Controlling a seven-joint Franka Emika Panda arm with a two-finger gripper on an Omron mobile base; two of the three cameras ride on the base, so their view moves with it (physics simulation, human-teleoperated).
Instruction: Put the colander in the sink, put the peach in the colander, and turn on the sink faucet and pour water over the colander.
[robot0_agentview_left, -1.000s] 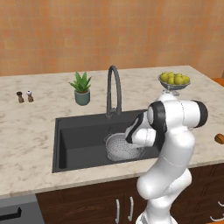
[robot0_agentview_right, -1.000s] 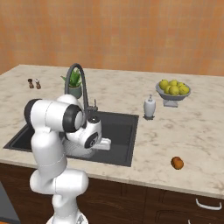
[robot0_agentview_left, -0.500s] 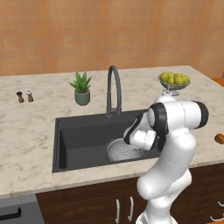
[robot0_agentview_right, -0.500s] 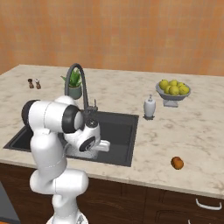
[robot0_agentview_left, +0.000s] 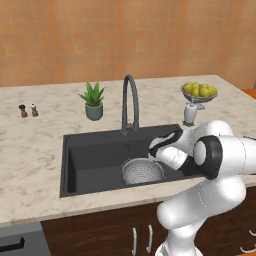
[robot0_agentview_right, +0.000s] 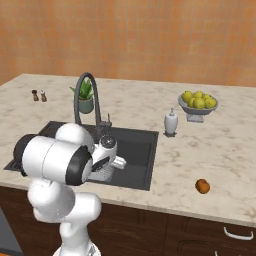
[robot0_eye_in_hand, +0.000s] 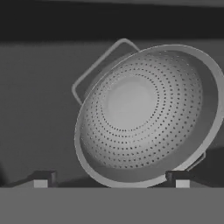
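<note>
Sink (robot0_agentview_left: 90, 160): we see it set in the counter.
Colander (robot0_agentview_left: 143, 171): sits inside the sink, near its front, slightly right of centre.
Gripper (robot0_eye_in_hand: 112, 178): wide apart, holding nothing, just above the colander.
Peach (robot0_agentview_right: 202, 186): on the counter, right of the sink.

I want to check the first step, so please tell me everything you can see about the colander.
The colander is a round silvery-grey metal bowl, dotted with rings of small holes around a plain centre, with a smooth rim and thin wire loop handles on opposite sides. It sits upright and empty on the floor of the sink, toward the front, slightly right of centre, apart from the walls. The gripper is open beside its rim and nothing holds it.
</note>
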